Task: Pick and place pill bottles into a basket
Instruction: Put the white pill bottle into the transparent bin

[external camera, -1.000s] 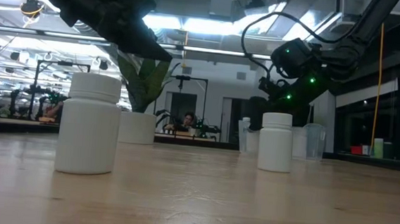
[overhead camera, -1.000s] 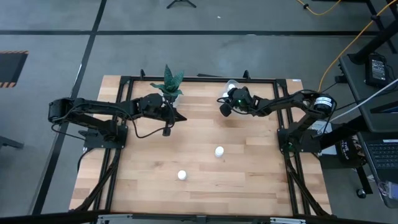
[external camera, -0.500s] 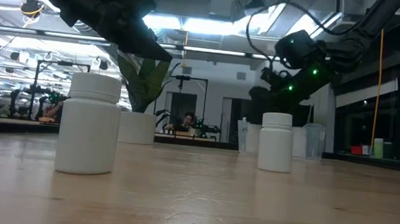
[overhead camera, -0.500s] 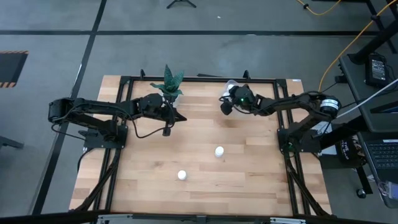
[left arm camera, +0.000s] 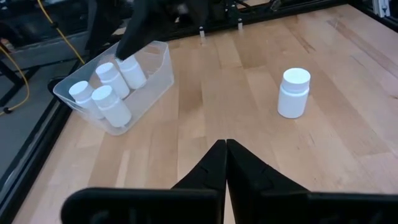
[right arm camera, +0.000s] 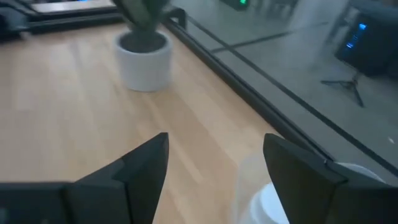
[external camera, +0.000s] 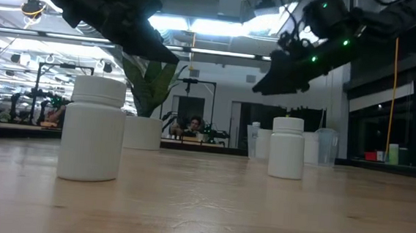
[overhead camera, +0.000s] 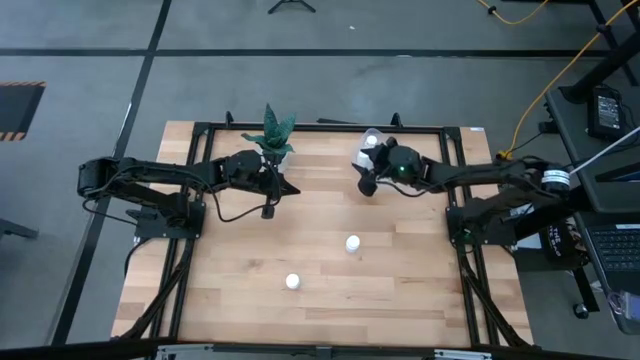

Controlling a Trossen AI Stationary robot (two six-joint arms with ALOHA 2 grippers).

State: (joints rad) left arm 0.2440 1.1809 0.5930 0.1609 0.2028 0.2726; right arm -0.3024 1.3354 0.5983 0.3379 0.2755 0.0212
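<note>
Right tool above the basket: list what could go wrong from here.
1. The right tool hangs open just over the basket, which already holds four pill bottles; as it pulls away it might clip the rim or tip a bottle.
2. Two pill bottles stand loose mid-table; a low sweep toward them could knock one rolling.
3. The left tool waits shut near the plant pot; a careless swing might bump it.

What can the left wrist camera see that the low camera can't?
Only the left wrist view shows four pill bottles lying inside the clear basket, with the shut left gripper in front.

Only the low view shows the potted plant, a second loose bottle close to the camera, and a person in the room behind.

Both show one loose pill bottle standing upright on the wooden table, and the right gripper above the basket.
</note>
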